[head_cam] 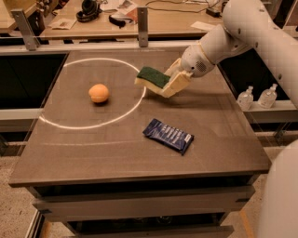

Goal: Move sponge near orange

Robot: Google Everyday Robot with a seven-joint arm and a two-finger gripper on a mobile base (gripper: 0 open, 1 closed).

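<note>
- your gripper (173,83) is in the upper middle of the frame, squeezed tight on the sponge (152,76).
- the sponge is tilted and looks lifted off the table (116,153), over the right edge of the white ring (70,124).
- the orange (98,93) sits inside the ring to the left, well apart from the sponge.
- you seem to be at the carrying step. next, go left, set the sponge down beside the orange without bumping it, then let go.

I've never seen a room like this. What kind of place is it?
Probably a robot lab or workshop. A white robot arm reaches over a table, its gripper over the far side holding a sponge, and the workbench behind has headphones and papers.
</note>
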